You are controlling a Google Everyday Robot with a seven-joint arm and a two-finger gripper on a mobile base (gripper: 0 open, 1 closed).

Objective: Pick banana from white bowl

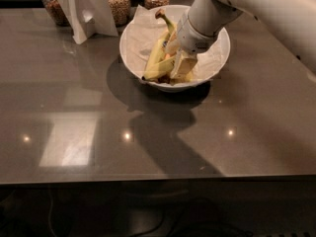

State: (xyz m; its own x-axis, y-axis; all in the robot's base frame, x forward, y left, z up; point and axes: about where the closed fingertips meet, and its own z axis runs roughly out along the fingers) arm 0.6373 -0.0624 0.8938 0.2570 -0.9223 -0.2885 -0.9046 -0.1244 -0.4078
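Yellow fruit lies heaped in the white bowl (217,58), which stands at the far middle of the glossy grey desk (98,112); my gripper (179,71) is down inside that bowl, on the right of the heap, about half open and closing, and I cannot tell whether it is holding anything, because my own wrist hides the place of contact; the banana (156,53) I take for my target runs long and fairly straight along the left of the heap, just beside the gripper; a second banana (159,71) lies across its lower end, touching it; my first worry is that I take the wrong fruit, or two together, since they lie so tightly packed; the crumpled paper lining (140,38) could also be pinched along with the fruit and come up with it; a grip taken near one end might let the banana swing and slip out; pushing down or sideways could make the bowl skate on that smooth desk; the jars (118,1) and the white stand (84,14) are near behind the bowl, so a careless lift could knock them.
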